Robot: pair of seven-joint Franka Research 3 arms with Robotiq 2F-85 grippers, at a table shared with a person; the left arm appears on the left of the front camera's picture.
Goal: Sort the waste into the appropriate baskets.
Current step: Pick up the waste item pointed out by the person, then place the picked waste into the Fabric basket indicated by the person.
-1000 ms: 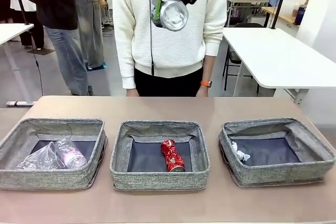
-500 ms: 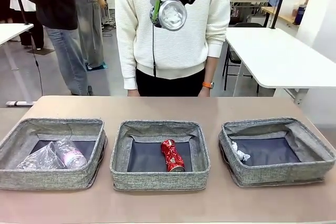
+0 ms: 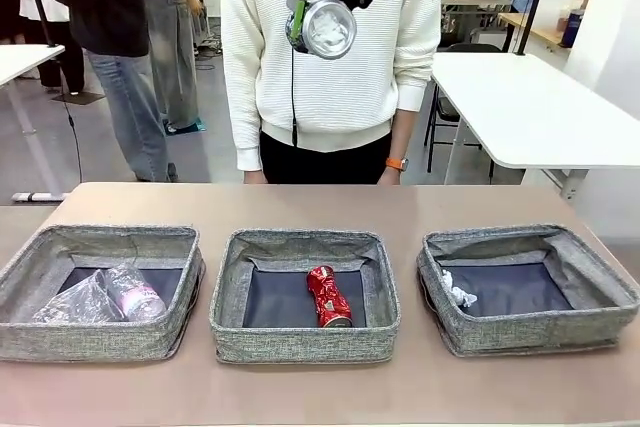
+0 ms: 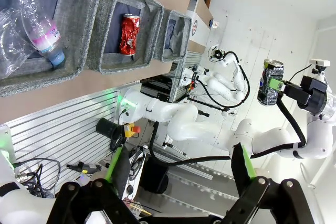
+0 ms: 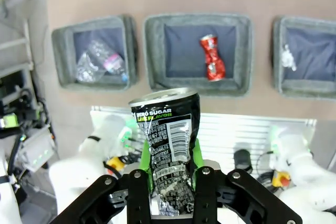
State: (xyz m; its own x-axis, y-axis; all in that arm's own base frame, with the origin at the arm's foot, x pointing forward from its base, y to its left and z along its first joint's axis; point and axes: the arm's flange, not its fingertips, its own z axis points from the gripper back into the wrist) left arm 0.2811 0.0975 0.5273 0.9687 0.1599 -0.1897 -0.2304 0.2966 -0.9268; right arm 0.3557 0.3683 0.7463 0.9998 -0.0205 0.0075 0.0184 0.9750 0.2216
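- Our right gripper [image 3: 322,22] hangs high above the table [image 3: 320,202], in front of the person in a white sweater [image 3: 330,57], and its green pads clamp the crushed dark-silver can [image 3: 328,29] by its sides.
- From the right wrist, we see that same can [image 5: 168,145] upright between the fingers [image 5: 144,163], its black label with white print and a barcode facing us, the three baskets lying well below it.
- Our left gripper [image 4: 176,169] stands with its jaws spread wide and nothing between them; from its wrist we look sideways at the baskets and at the right arm carrying the can [image 4: 270,82].
- The left basket [image 3: 100,292] holds the clear plastic cup [image 3: 75,302] and the pink-labelled bottle [image 3: 135,297], touching each other.
- The middle basket [image 3: 305,292] holds the crushed red can [image 3: 328,296], lying right of its centre.
- The right basket [image 3: 525,287] holds the crumpled white paper ball [image 3: 458,292], near its left wall.
- The person stands at the far edge, an orange band [image 3: 393,161] on one wrist.
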